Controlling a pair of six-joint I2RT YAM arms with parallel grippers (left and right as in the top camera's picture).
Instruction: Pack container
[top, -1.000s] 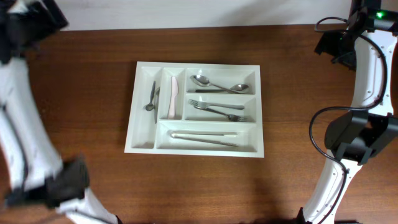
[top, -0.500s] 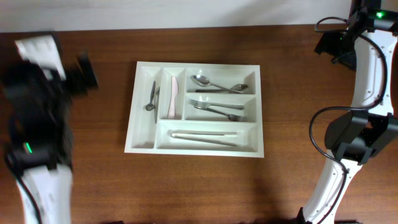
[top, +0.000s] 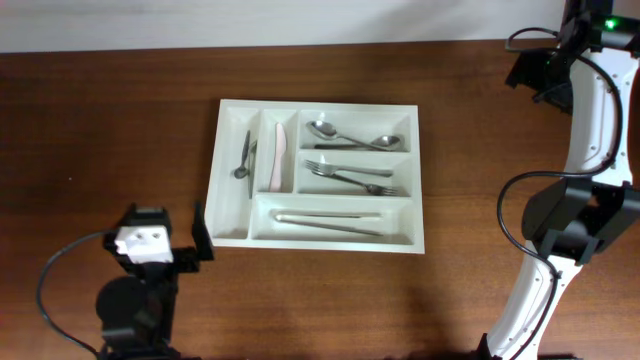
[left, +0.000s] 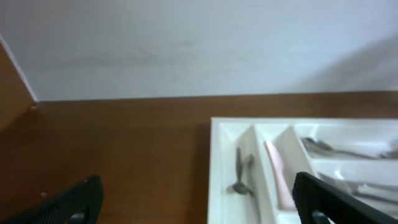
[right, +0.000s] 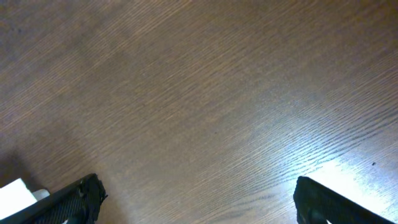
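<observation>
The container (top: 318, 103), a white five-compartment tray, lies in the middle of the brown table. It holds two spoons (top: 350, 135), forks (top: 350, 176), long metal tongs (top: 330, 220), a pink knife (top: 277, 155) and small dark utensils (top: 243, 155). My left gripper (top: 166, 218) stands open just off the tray's near-left corner, holding nothing. In the left wrist view the left gripper (left: 196, 199) faces the far wall, with the container (left: 214, 162) ahead to the right. My right gripper (top: 535, 80) hangs open at the far right. In the right wrist view the right gripper (right: 196, 193) has only bare wood under it.
The right arm's white links and black cable (top: 580, 180) run down the table's right side. The left arm's base (top: 130, 310) sits at the near left. A pale wall (left: 186, 43) borders the table's far edge.
My left arm has swung from the far left side down to the near left, stopping by the tray's near-left corner. The right arm and the tray's contents have not moved.
</observation>
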